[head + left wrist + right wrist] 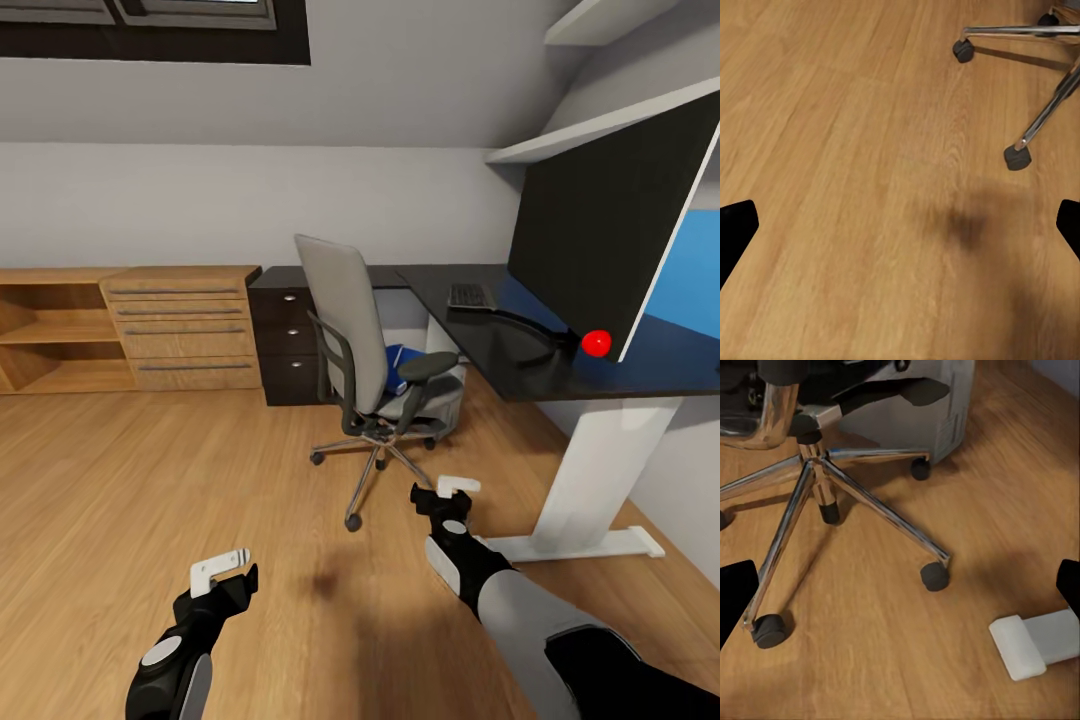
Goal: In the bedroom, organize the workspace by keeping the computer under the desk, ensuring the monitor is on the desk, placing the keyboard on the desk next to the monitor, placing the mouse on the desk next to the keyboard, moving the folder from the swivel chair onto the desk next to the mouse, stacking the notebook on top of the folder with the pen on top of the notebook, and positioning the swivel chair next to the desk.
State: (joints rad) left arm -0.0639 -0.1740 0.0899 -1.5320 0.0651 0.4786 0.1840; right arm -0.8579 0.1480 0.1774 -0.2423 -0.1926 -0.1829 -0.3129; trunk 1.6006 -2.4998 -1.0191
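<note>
Wood-plank floor, two empty grippers, chair and desk ahead

Honey-coloured plank floor [150, 480] lies under both arms: the black left gripper [224, 568] hangs low over bare boards with its black fingers spread and nothing between them, and the black right gripper [452, 493] hovers likewise parted and empty, just beside the desk's white foot [1035, 641]. Beyond them stands the grey-backed swivel chair [345, 320] with black armrests, its chrome star base [847, 487] on casters on the floor, drawn up near the desk's front edge. A thin bright blue folder [398, 366] lies on its seat. Behind the base, under the desk, sits the pale grey box-shaped computer [934, 409]. On the long black desk [500, 340] a slim dark keyboard [470, 296] rests toward the back edge, beside the wide black-fronted monitor [610, 210]. Light wooden low cabinets [130, 325] line the far wall.
</note>
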